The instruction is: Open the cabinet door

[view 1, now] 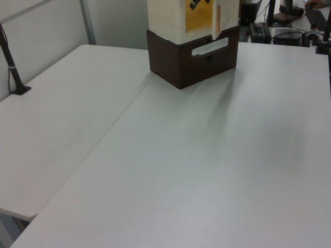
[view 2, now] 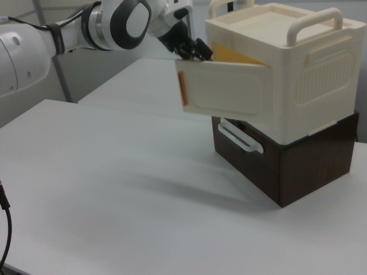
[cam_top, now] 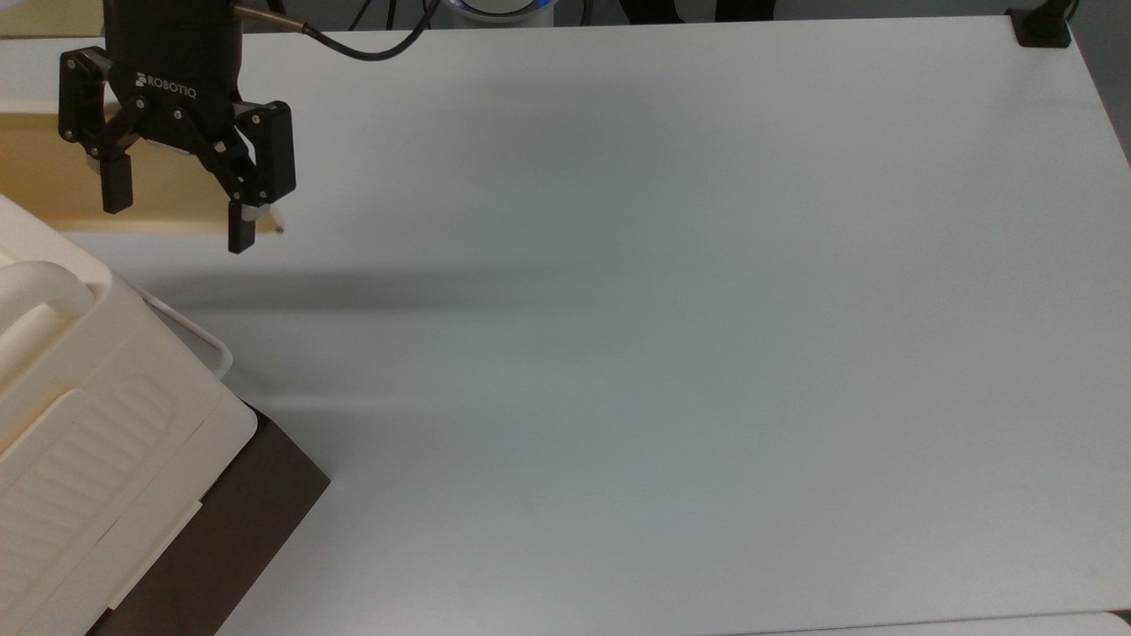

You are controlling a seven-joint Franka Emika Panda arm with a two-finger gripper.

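Note:
The cream cabinet [cam_top: 97, 415] sits on a dark brown base at the top view's lower left. Its door [cam_top: 44, 177], a pale-yellow panel, stands swung out and lies almost level across the top view's left edge. My gripper [cam_top: 178, 228] hangs over the door's free end, open, one finger over the panel and the other at its lower edge, just short of its tip. In the right view the door [view 2: 223, 89] juts out from the cabinet [view 2: 292, 69], with the gripper [view 2: 198, 51] behind its upper edge. In the left view the cabinet's inside shows yellow beside the door.
A white looped handle [cam_top: 201, 340] sticks out of the brown base [cam_top: 239, 530] below the cabinet. The white table [cam_top: 663, 309] stretches wide to the top view's right. A black clamp [cam_top: 1043, 26] stands at the far corner, and a black post [view 1: 13, 67] at the left view's left.

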